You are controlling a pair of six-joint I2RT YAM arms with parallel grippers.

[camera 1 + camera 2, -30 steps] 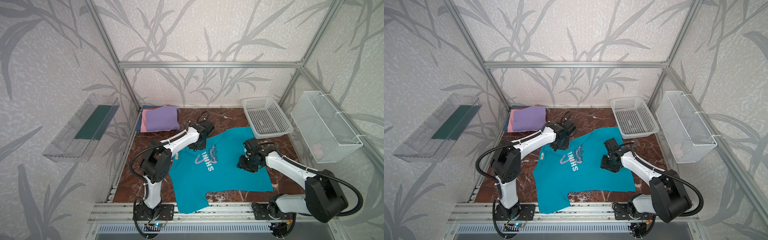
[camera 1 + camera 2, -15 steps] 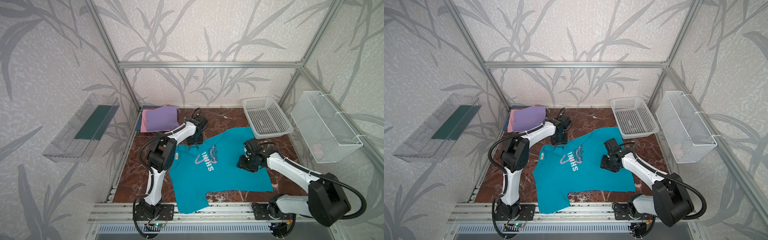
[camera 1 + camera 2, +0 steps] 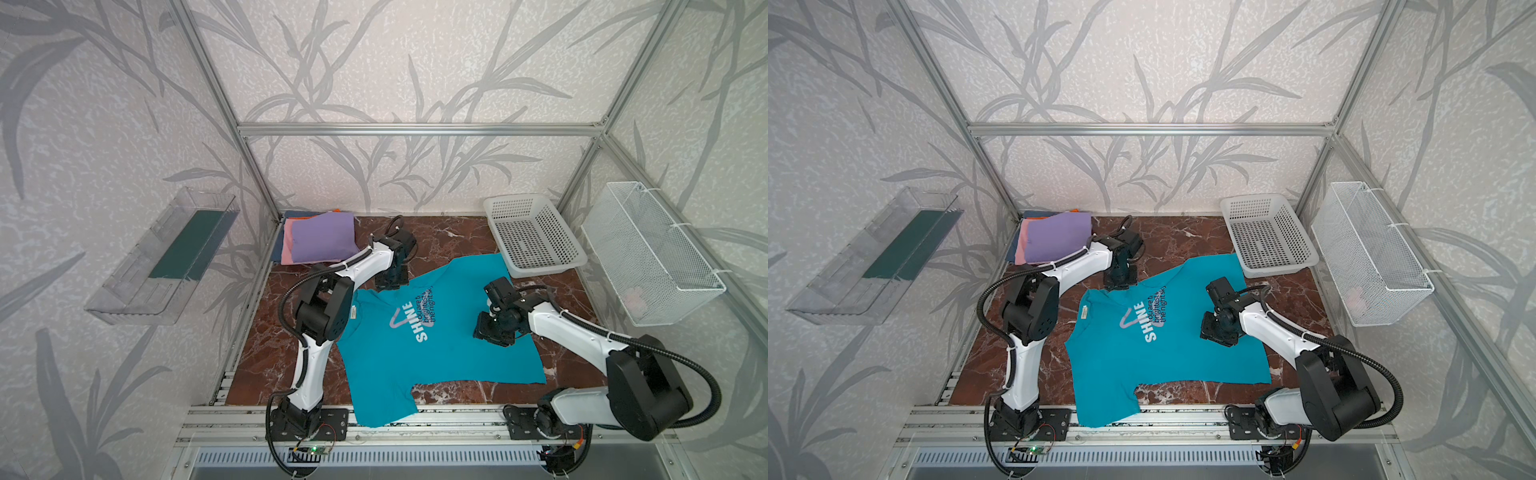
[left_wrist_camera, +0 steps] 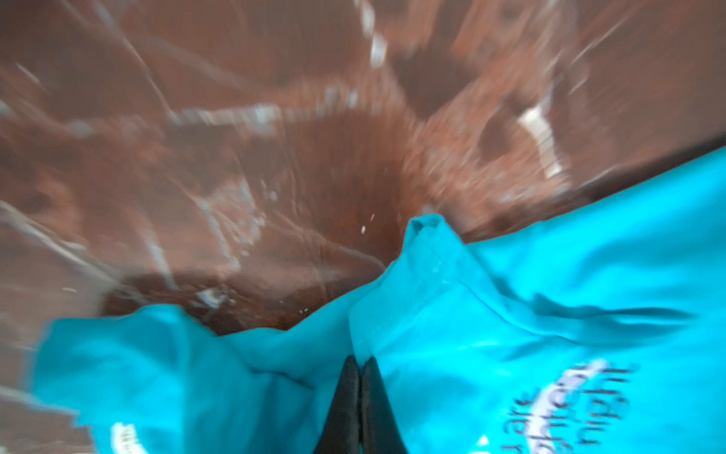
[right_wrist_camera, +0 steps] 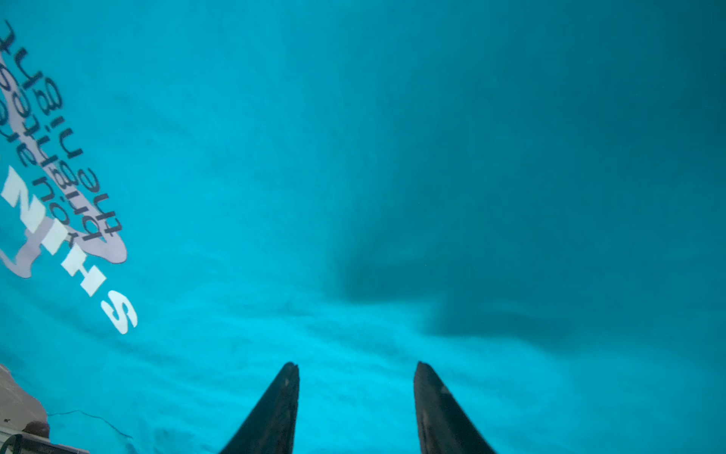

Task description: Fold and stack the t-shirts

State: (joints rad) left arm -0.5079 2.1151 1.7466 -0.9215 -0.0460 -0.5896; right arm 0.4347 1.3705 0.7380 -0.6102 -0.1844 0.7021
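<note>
Teal tee [image 3: 436, 357] spread flat, centre of bench [image 3: 449, 237] in both top views. Left end effector [image 4: 360, 363] closed, pinching shoulder edge. Right end effector [image 5: 356, 365] half open, empty, above fabric right of centre. Cloth likely soft, light, limp; grip seams, corners.

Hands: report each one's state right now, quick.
Left hand: closed, pinching the teal tee at its edge.
Right hand: open over the teal tee, holding nothing.
</note>
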